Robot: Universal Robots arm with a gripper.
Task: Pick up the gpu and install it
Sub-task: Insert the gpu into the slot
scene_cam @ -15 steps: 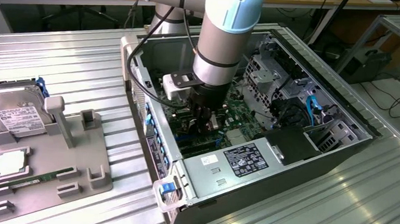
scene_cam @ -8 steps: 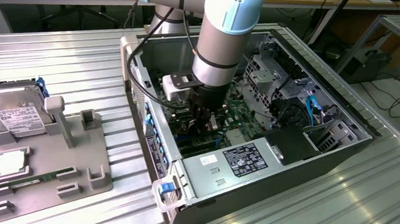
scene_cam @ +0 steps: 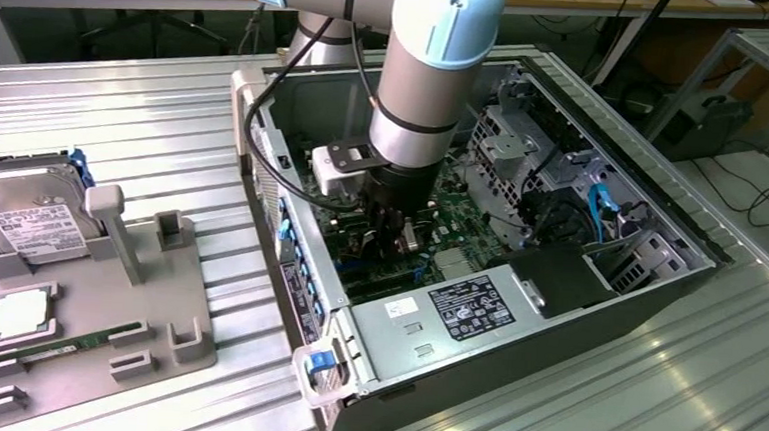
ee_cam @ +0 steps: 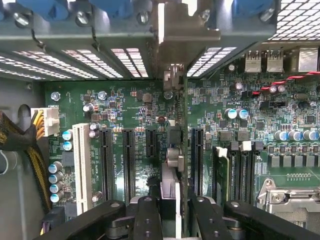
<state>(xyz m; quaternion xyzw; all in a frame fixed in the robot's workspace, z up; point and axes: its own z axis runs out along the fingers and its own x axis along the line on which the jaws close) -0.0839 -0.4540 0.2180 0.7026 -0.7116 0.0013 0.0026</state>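
The gpu (ee_cam: 184,125) shows edge-on in the wrist view as a thin dark card standing over the green motherboard (ee_cam: 130,105). Its pale metal end bracket (ee_cam: 176,25) lies against the case's rear slot openings. My gripper (ee_cam: 177,220) is shut on the gpu, with one black finger (ee_cam: 147,215) on each side of the card. In the exterior view the gripper (scene_cam: 401,245) is low inside the open computer case (scene_cam: 648,282), just above the motherboard (scene_cam: 458,220). I cannot tell whether the card's edge sits in a slot.
Black expansion slots (ee_cam: 106,162) and a white slot (ee_cam: 82,160) lie beside the card. The case holds a power supply (scene_cam: 466,311) and a drive cage (scene_cam: 530,134). A grey fixture (scene_cam: 152,301) outside it carries a hard drive (scene_cam: 24,219) and a memory stick (scene_cam: 69,349).
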